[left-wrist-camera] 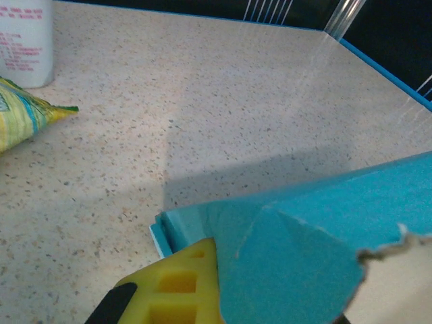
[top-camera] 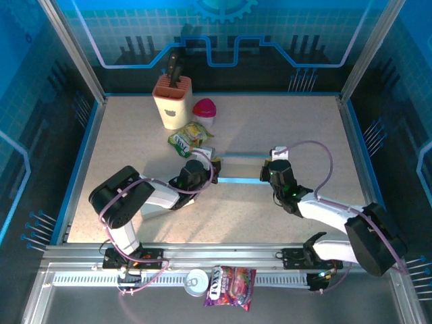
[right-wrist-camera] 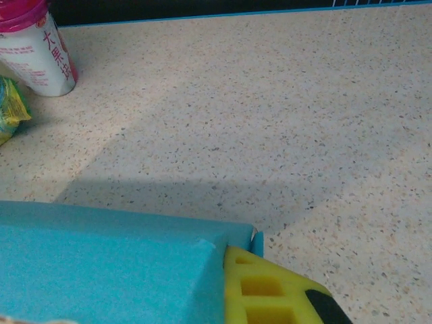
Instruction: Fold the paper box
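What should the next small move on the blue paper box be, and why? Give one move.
Probably turn the left gripper inward slightly, pressing the creased flap flat. Both grippers are shut on opposite ends of the blue paper box; the right gripper holds its end, and the left flap stands only half folded.

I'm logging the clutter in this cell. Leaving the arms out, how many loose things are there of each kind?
paper box: 1
snack bags: 2, the green-yellow bag and the purple bag
knife block: 1
pink-lidded cup: 1
can: 1
Total: 6
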Motion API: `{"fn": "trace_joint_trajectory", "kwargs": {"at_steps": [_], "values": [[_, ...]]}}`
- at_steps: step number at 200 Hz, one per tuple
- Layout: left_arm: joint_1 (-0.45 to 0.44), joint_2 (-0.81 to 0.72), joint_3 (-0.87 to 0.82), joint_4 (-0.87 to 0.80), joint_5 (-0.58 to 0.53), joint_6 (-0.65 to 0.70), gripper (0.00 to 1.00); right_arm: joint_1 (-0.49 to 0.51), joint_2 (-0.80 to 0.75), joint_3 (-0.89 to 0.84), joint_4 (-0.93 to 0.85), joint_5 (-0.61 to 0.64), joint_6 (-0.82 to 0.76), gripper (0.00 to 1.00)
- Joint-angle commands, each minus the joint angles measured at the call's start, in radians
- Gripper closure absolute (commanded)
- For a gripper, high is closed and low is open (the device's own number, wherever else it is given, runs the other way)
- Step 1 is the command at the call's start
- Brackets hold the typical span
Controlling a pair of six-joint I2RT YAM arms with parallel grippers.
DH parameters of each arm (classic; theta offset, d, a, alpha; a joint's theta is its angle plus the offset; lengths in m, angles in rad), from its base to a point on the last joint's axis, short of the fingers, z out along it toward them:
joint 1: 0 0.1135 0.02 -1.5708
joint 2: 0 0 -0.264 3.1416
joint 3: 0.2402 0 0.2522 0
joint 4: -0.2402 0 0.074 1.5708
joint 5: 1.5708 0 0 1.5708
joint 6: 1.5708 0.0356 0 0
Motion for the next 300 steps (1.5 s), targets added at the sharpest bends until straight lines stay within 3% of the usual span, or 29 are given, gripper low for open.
{"fn": "trace_joint_trajectory", "kwargs": {"at_steps": [1, 23, 51, 83, 127, 177, 223, 250, 300], "values": [[-0.054, 0.022, -0.029, 0.047, 0.074, 0.029, 1.00, 0.035, -0.059, 0.030, -0.096, -0.048, 0.065, 0.92], [-0.056, 0.008, -0.057, 0.062, 0.033, 0.028, 1.00, 0.036, -0.111, 0.060, -0.245, -0.069, 0.117, 0.80], [-0.063, -0.014, -0.049, 0.021, 0.004, 0.048, 1.00, 0.045, -0.176, 0.107, -0.427, -0.141, 0.194, 0.49], [-0.081, -0.015, -0.039, -0.009, -0.035, 0.075, 1.00, 0.051, -0.277, 0.138, -0.599, -0.244, 0.297, 0.33], [-0.102, -0.021, -0.042, -0.009, -0.092, 0.087, 1.00, 0.051, -0.399, 0.174, -0.746, -0.326, 0.390, 0.24], [-0.111, -0.018, -0.037, -0.005, -0.122, 0.084, 1.00, 0.039, -0.376, 0.255, -0.869, -0.407, 0.393, 0.19], [-0.119, -0.011, -0.047, 0.016, -0.139, 0.088, 1.00, 0.037, -0.464, 0.287, -0.977, -0.411, 0.454, 0.15], [-0.127, 0.001, -0.055, 0.043, -0.141, 0.089, 1.00, 0.008, -0.458, 0.335, -1.099, -0.380, 0.567, 0.12], [-0.153, 0.034, -0.107, 0.135, -0.159, 0.062, 1.00, -0.143, -0.391, 0.271, -0.960, -0.594, 0.723, 0.16]]}}
